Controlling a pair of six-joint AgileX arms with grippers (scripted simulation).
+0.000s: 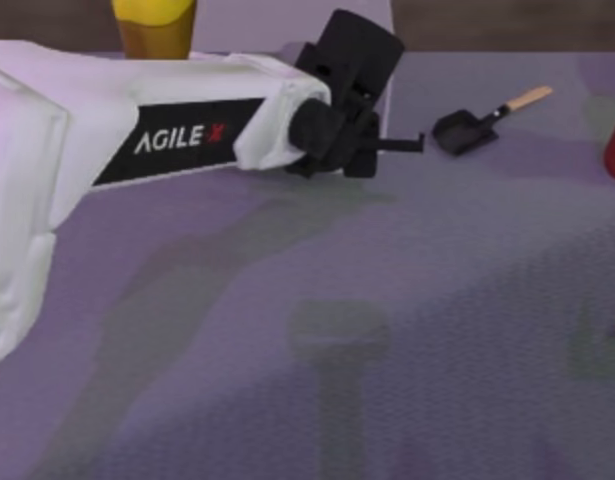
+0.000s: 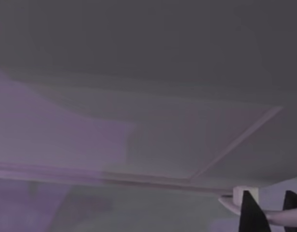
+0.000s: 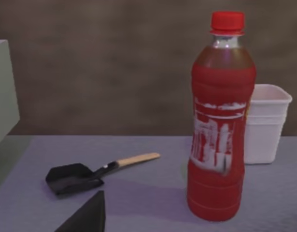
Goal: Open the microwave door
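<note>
- Seemingly, the left gripper (image 1: 412, 143) is held apart around the door (image 2: 153, 140) edge, though contact is hidden.
- Microwave (image 1: 332, 25) sits at the table's far edge, under the left arm.
- Door should be swung outward along its hinge arc, grip kept steady.

Soft, even light falls from above on the desk (image 1: 467, 330), which reads a muted violet-grey with no glare. Broad, faint-edged shadows of the left arm lie across the desk below and beside the left claw (image 1: 412, 145), one a blocky patch with a stalk under it. The near arm looks softly blurred in the top view.

The left wrist view is dim: the microwave door (image 2: 153, 140) fills it in dull grey with a weak violet cast, its frame lines hazy.

The right wrist view is brighter. The red bottle (image 3: 219, 121) carries mild highlights and a soft shadow on the desk; the wall behind is dark and smeared.
</note>
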